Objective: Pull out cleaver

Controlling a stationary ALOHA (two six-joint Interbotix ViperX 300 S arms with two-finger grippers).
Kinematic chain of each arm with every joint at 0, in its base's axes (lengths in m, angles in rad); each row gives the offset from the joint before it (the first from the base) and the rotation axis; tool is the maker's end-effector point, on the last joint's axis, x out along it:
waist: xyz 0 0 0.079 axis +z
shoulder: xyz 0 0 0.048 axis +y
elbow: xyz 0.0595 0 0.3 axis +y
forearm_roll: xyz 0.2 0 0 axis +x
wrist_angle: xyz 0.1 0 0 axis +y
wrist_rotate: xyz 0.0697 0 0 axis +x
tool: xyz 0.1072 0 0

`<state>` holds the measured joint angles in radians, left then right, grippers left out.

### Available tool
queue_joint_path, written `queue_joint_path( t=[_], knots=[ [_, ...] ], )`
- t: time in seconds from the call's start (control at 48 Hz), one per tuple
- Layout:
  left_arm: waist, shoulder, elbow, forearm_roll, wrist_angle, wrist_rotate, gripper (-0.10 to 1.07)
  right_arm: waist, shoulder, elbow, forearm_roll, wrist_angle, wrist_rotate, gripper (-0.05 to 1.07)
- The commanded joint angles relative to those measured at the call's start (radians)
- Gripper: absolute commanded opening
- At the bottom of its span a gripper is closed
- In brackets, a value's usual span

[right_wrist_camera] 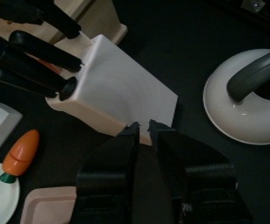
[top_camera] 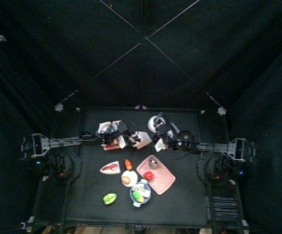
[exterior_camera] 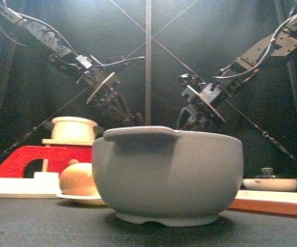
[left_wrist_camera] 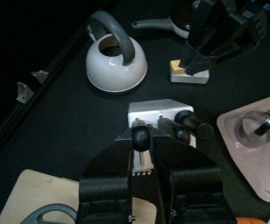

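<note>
The right gripper [right_wrist_camera: 144, 131], jaws nearly closed and gripping nothing, is hovering just above the white knife block [right_wrist_camera: 111, 80] holding black-handled knives, the cleaver indistinguishable among them, while the left gripper [left_wrist_camera: 159, 150] is closed on one of the black handles.

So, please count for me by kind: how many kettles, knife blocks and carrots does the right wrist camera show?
Kettle: 1
Knife block: 1
Carrot: 1
Total: 3
</note>
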<state>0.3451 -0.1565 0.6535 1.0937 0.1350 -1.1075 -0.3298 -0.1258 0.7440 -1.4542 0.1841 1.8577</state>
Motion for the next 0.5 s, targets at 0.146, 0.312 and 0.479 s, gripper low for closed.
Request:
queue_joint_path(
  t=[0.146,0.312,0.479],
  knots=[
    [-0.020,-0.040,-0.018,0.002,0.011,-0.002,0.44,0.003,-0.014,-0.017,-0.002,-0.002,-0.003,0.60],
    [-0.051,-0.075,-0.012,0.000,0.052,0.000,0.44,0.003,-0.014,-0.017,-0.002,-0.002,-0.003,0.60],
    [-0.091,-0.123,0.005,0.000,0.107,0.000,0.44,0.003,-0.014,-0.015,0.000,-0.002,-0.003,0.60]
  ],
)
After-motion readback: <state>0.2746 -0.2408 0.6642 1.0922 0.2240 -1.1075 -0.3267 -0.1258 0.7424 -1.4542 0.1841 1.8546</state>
